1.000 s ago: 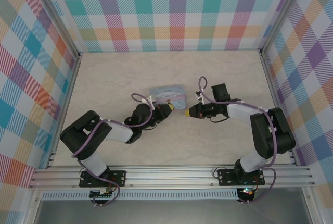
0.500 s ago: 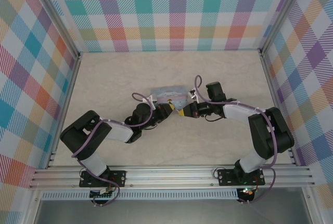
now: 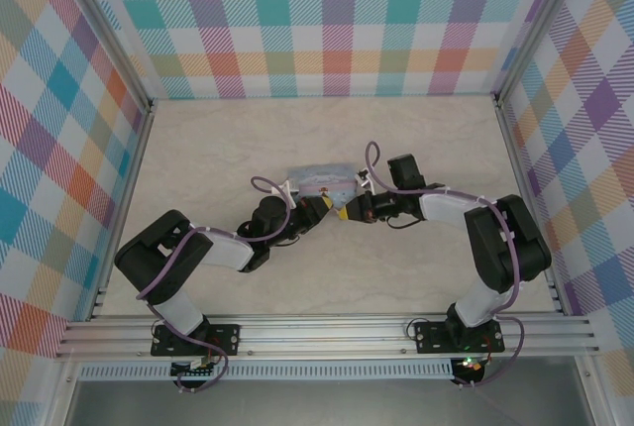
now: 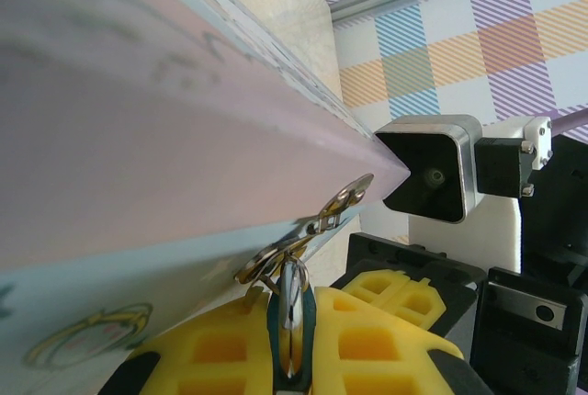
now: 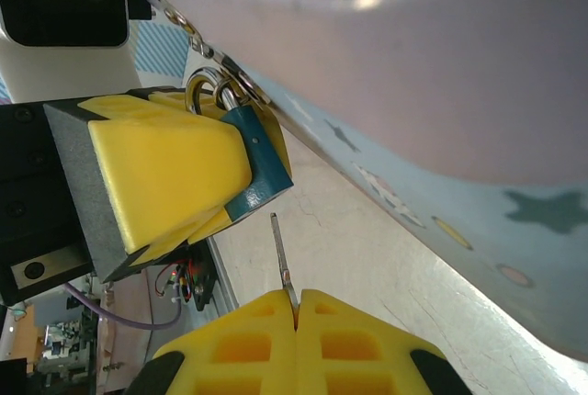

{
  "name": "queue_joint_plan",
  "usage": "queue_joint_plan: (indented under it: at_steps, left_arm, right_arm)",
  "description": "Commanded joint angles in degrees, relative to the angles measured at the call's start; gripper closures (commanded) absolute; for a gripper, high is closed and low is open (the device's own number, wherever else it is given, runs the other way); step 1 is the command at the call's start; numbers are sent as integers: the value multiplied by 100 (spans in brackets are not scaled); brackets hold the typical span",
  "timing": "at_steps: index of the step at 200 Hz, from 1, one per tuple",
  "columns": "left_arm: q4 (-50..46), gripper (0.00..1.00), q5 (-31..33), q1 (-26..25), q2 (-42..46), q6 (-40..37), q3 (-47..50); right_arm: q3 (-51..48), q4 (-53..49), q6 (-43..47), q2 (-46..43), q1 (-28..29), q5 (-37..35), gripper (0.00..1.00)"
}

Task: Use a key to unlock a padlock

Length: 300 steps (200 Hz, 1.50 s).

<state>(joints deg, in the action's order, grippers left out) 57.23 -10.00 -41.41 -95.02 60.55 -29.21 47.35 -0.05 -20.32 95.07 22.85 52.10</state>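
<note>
The small blue padlock (image 5: 255,158) hangs by its metal shackle (image 5: 209,92) from the hasp of a pale-blue tin (image 3: 319,181). My left gripper (image 3: 321,210) is shut on the padlock body, which shows edge-on (image 4: 292,321) between its yellow pads (image 4: 211,344). My right gripper (image 3: 344,215) is shut on the thin metal key (image 5: 281,257), whose shaft sticks out from between the pads (image 5: 239,344). The key's tip sits just below the padlock's lower end, with a small gap between them. The two grippers face each other at the tin's near edge.
The tin's side (image 5: 413,73) looms close beside both grippers. The right wrist's camera housing (image 4: 430,174) sits close behind the hasp (image 4: 322,220). Bare tabletop (image 3: 327,277) lies in front of the arms, with checked walls (image 3: 317,20) around.
My right gripper has moved left with the key, closing most of the gap to the padlock. The left gripper and the tin have stayed still.
</note>
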Motion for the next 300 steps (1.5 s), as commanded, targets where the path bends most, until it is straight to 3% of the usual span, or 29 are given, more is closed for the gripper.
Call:
queue_joint_plan:
  at_steps: [1, 156, 195, 300]
  left_arm:
    - [520, 100, -98, -51, 23, 62, -188]
    - [771, 100, -326, -51, -104, 97, -175]
    - [920, 100, -445, -60, -133, 138, -164]
    - [1382, 100, -751, -89, -130, 350, -172]
  right_arm:
    - [39, 54, 65, 82, 61, 79, 97]
    - [91, 589, -392, 166, 62, 41, 97]
    - [55, 1198, -818, 233, 13, 304, 97]
    - [126, 1618, -1130, 188, -238, 521, 97]
